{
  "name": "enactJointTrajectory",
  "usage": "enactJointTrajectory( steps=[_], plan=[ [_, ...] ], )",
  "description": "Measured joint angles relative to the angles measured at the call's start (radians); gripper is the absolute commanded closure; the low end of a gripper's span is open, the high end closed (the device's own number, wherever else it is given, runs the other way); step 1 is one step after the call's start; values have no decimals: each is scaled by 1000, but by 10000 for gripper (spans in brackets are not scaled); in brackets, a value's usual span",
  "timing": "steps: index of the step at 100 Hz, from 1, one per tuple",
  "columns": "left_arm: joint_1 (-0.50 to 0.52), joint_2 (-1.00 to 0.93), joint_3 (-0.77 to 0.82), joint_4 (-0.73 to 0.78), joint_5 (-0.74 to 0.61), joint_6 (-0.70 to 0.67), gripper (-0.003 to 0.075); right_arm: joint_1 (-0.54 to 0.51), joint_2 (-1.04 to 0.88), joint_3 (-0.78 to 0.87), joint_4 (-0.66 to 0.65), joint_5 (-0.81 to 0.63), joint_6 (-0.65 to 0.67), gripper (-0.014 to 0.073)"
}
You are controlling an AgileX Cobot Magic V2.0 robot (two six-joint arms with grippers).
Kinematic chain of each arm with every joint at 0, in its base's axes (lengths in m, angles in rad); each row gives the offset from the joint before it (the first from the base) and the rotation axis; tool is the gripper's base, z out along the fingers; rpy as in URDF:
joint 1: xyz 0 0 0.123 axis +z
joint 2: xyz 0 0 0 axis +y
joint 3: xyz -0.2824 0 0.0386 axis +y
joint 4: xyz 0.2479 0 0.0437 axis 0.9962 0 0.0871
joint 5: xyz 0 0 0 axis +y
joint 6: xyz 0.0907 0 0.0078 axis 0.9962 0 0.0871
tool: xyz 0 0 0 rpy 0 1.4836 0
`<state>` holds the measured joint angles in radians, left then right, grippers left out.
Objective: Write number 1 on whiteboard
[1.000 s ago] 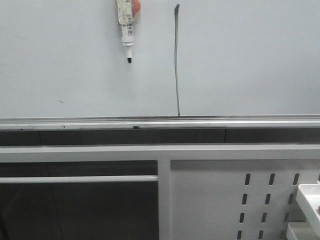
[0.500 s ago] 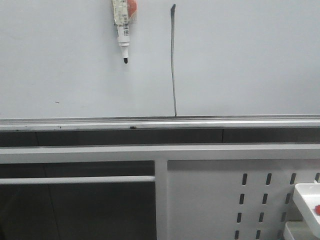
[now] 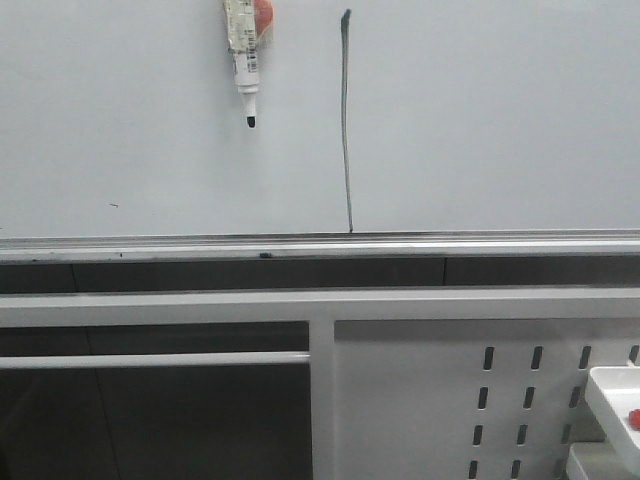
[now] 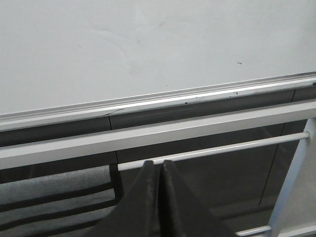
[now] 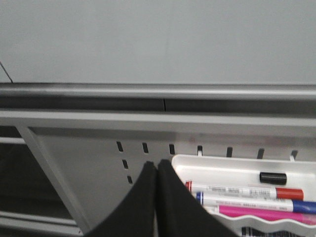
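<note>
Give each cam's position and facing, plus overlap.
Front: faces the whiteboard, the 1 and a hanging marker; no arm shows.
Left wrist: on the left arm, facing board and rail; left claw shut.
Right wrist: faces board and pen tray; right claw shut.
All share the board.
</note>
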<state>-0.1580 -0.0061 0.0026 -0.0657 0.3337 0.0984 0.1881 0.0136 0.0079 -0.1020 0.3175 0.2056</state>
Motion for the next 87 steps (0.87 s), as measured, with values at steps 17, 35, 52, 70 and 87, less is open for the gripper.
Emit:
enactJointTrajectory(
  steps=[17, 35, 52, 70, 87],
  plan=[
    [0, 0, 0, 0, 0, 0, 740, 0, -21, 0, 4, 10, 0, 643],
    [0, 0, 0, 0, 0, 0, 740, 0, -21, 0, 6, 10, 0, 643],
    [0, 0, 0, 0, 0, 0, 740, 0, -22, 0, 6, 10, 0, 643],
    [0, 0, 0, 0, 0, 0, 740, 0, -22, 0, 6, 10, 0, 643],
    [0, 0, 0, -2, 0, 0, 740, 0, -23, 0, 6, 10, 0, 643]
  ],
)
